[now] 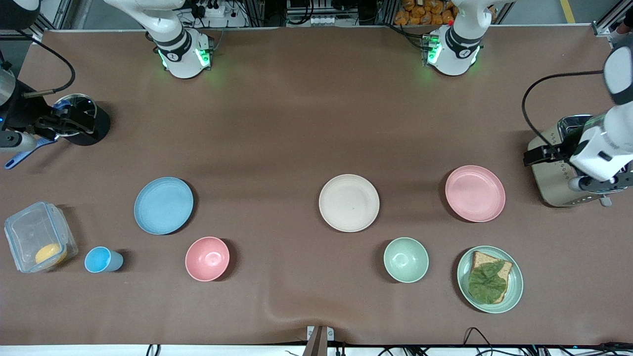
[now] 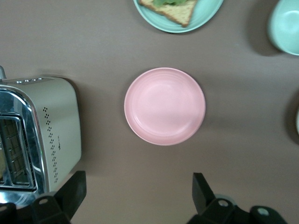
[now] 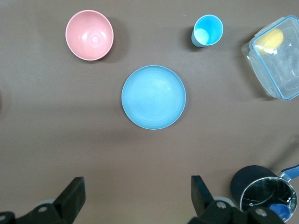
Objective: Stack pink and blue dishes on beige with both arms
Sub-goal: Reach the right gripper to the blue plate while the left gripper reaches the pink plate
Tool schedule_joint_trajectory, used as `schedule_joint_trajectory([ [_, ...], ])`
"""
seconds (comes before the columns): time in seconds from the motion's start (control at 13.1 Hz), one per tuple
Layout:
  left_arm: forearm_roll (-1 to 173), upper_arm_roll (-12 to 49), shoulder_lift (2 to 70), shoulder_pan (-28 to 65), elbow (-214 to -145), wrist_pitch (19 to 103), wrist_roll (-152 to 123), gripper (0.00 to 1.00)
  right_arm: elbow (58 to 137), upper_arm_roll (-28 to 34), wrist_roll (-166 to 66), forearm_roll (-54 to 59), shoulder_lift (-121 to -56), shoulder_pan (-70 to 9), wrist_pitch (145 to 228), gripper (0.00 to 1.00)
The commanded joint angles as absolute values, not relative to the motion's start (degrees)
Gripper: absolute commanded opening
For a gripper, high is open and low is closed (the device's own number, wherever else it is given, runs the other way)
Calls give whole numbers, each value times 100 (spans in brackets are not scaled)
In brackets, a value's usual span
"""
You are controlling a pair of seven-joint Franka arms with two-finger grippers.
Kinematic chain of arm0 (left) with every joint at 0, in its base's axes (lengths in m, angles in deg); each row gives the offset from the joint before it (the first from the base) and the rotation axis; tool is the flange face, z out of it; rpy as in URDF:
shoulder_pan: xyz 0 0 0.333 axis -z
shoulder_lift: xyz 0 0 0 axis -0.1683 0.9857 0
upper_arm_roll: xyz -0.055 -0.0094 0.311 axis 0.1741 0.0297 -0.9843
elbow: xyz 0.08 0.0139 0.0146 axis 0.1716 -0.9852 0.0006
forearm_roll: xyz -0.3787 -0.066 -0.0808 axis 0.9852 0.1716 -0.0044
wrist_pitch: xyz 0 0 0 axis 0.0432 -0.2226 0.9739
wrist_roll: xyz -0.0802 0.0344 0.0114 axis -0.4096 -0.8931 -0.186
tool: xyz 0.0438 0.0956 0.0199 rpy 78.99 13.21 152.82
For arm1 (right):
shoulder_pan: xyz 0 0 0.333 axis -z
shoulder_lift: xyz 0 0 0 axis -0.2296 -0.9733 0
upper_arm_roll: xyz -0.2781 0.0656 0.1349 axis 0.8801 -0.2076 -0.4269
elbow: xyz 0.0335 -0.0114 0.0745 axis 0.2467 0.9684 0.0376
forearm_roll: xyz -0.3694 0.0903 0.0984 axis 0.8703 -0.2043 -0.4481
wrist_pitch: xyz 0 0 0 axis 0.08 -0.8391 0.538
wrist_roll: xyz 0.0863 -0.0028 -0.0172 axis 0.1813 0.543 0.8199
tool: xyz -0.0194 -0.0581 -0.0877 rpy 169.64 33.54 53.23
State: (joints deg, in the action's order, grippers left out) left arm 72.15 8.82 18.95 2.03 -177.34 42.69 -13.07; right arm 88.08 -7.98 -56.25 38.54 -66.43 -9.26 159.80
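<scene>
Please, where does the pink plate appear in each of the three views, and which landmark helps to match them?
Front view: pink plate lies toward the left arm's end of the table, beside the toaster.
Left wrist view: pink plate near the picture's middle.
Right wrist view: not in it.
Shared landmark: the toaster, beside the plate in both views that show it.
</scene>
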Motion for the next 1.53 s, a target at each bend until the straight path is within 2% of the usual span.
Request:
schedule_joint_trajectory([
  [0.0, 6930, 898, 1939, 178, -18275, 4896, -997, 100, 8953, -801, -5626, 3897, -6849, -906, 16226, 100],
  [0.46, 6922, 907, 2564, -233, -19477, 6872, -196, 100, 9207, -775, -5626, 3915, -7798, -739, 17042, 100],
  [0.92, 6869, 889, 3310, -595, -20191, 8631, -205, 100, 10875, -774, -5617, 3906, -8063, -203, 19106, 100],
  [1.07, 6860, 889, 3486, -709, -20209, 8818, -205, 100, 11036, -774, -5608, 3906, -8308, -150, 19461, 100],
  [1.15, 6860, 889, 3487, -718, -20253, 8853, -205, 94, 11019, -766, -5608, 3915, -8475, -106, 19575, 100],
  [1.3, 6860, 889, 3487, -727, -20306, 8923, -205, 75, 11036, -766, -5617, 3906, -8826, -53, 19970, 100],
  [1.45, 6860, 889, 3496, -727, -20315, 8924, -205, 51, 11027, -766, -5608, 3915, -9064, 44, 20085, 100],
])
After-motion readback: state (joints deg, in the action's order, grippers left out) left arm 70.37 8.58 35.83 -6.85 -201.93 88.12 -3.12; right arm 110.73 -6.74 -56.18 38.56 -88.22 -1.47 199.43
